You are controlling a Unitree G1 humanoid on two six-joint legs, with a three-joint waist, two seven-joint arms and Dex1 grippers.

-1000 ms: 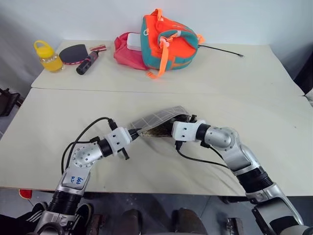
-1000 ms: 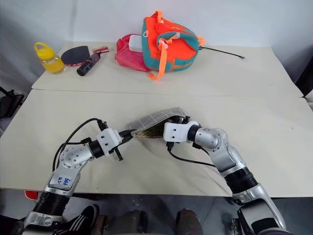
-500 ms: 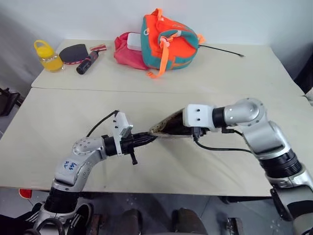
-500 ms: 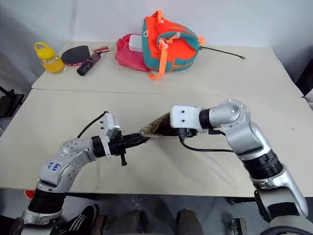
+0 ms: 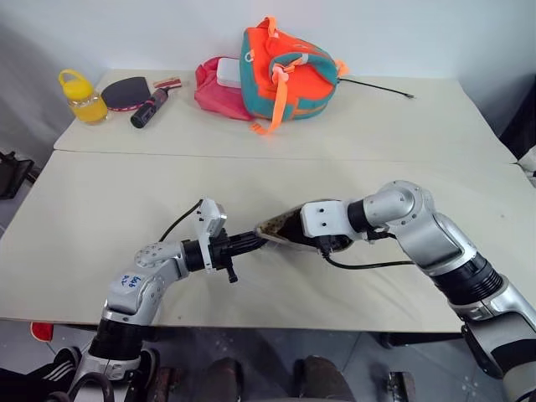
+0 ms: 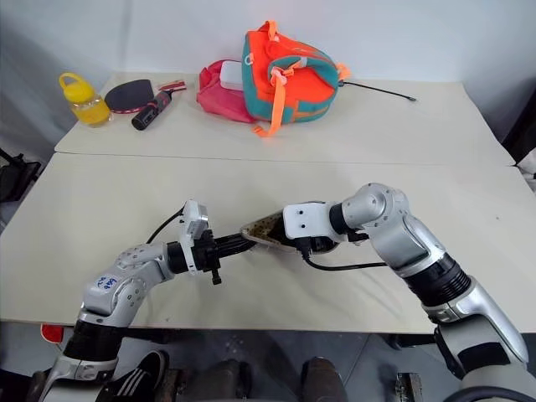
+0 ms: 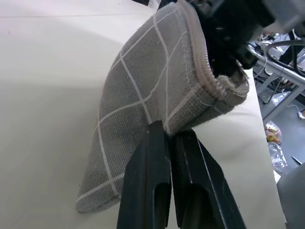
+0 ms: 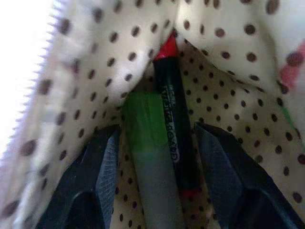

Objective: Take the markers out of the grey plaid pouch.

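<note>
Black fingers of the right end effector point(image 8: 152, 181) stand apart inside the grey plaid pouch point(image 5: 280, 228), one on either side of the two markers point(image 8: 162, 157) — not yet closed on them. Both markers lie side by side against the beige dotted lining: a light green one and a dark one with a red end, touching along their length.

At the pouch's other end, toward nine o'clock in the head views, the left end effector point(image 5: 251, 241) is clamped shut on a corner of the grey fabric point(image 7: 143, 109), holding the pouch off the bench point(image 5: 100, 201) and roughly level between the two arms.

My read on progress: the pouch is open and entered, yet neither marker is out; both remain to be gripped and withdrawn.

Farther out, near twelve o'clock, sit the orange-teal bag point(image 5: 289, 63) and pink pouch point(image 5: 213, 92); at ten o'clock, a paddle point(image 5: 138, 92) and yellow bottle point(image 5: 82, 96).
</note>
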